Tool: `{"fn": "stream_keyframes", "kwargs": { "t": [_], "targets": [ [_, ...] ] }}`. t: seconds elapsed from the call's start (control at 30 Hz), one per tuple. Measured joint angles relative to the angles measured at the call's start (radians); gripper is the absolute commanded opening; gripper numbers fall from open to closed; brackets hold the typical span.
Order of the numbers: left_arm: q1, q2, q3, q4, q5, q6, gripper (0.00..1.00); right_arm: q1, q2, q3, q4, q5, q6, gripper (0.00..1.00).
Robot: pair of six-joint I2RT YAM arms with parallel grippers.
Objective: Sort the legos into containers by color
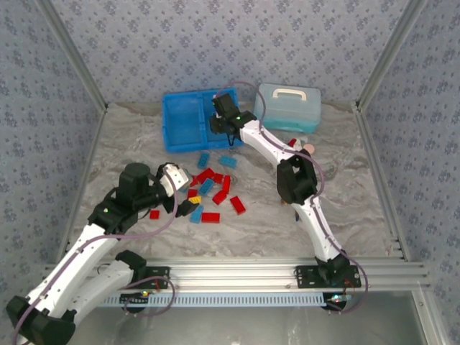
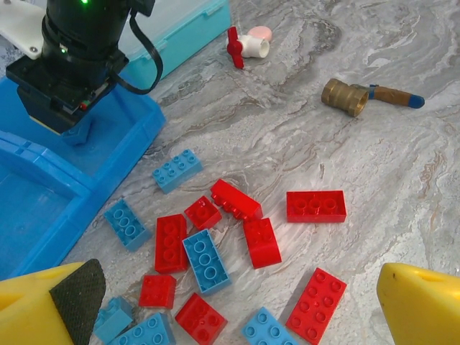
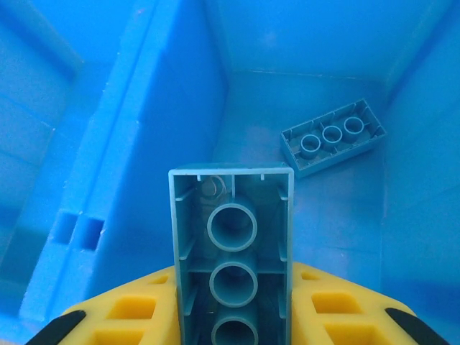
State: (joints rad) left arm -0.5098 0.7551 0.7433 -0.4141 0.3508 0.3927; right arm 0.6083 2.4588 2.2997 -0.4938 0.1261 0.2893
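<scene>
Holding a light blue brick (image 3: 231, 237), the right gripper (image 3: 231, 316) has its yellow fingers (image 3: 129, 320) closed narrow on the brick's two long sides. The hollow underside of the brick faces the wrist camera. The gripper sits over the right-hand compartment of the blue tray (image 1: 180, 126), just right of the middle divider (image 3: 136, 122). The brick hangs well clear of the tray floor. A second light blue brick (image 3: 332, 136) lies flat in that compartment, near the far corner, studs down.

The left gripper (image 1: 187, 207) is spread wide with nothing between its fingers. It hovers in front of the tray, above the loose bricks (image 1: 212, 190). Those are red and light blue mixed, scattered on the table just in front of the tray, some touching each other. One red brick (image 2: 316, 206) lies a bit apart from the rest, further from the tray.

A pale lidded case (image 1: 290, 104) stands just right of the tray. A brass fitting (image 2: 343, 97) lies on the table well right of the tray.
</scene>
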Motion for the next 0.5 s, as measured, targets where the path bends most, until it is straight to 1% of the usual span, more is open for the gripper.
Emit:
{"fn": "stream_keyframes", "kwargs": {
  "t": [0.17,0.27,0.5],
  "targets": [
    [0.0,0.0,0.0,0.0,0.0,0.0,0.99,-0.004,0.078,0.085,-0.004,0.0,0.014,0.32],
    [0.004,0.0,0.0,0.001,0.0,0.0,0.99,-0.011,0.113,0.107,-0.004,-0.003,0.026,0.34],
    [0.004,0.0,0.0,0.025,-0.008,-0.002,0.99,-0.025,0.177,0.13,-0.008,-0.027,0.05,0.45]
  ]
}}
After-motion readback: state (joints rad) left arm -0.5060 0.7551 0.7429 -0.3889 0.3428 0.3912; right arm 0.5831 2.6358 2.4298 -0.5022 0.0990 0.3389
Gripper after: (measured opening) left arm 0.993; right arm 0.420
